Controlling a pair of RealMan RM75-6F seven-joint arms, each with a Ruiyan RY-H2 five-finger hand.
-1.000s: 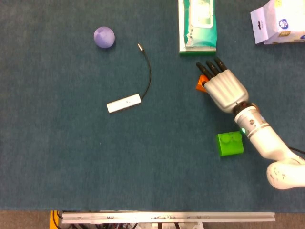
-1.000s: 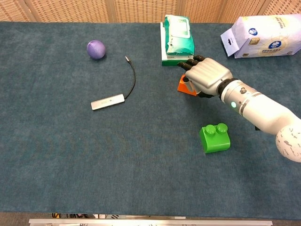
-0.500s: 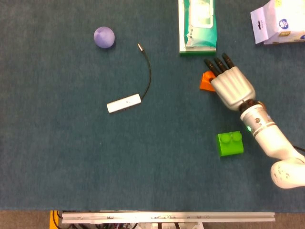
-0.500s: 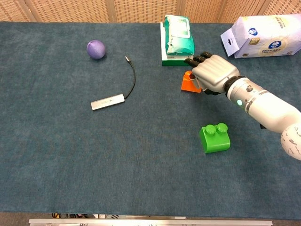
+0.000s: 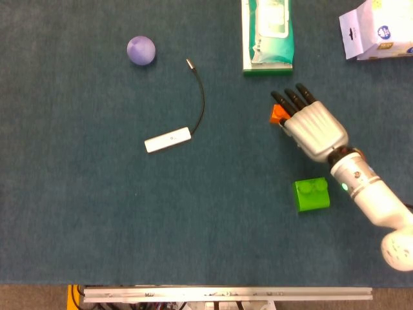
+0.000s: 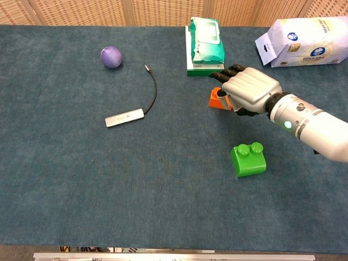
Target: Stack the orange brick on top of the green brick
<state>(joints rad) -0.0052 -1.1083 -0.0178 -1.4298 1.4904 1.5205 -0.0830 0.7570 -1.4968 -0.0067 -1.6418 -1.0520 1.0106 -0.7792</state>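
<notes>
The green brick [image 6: 248, 159] sits nearest on the mat [image 6: 163, 206], studs up, apart from the right hand [image 6: 247, 91]. Beyond it, the right hand grips the orange brick [image 6: 217, 98], fingers stretched out past it. Left lie the adapter [image 6: 125, 117] and ball [image 6: 111, 56]; farthest, the wipes [image 6: 205, 43] and bag [image 6: 304, 42].
</notes>
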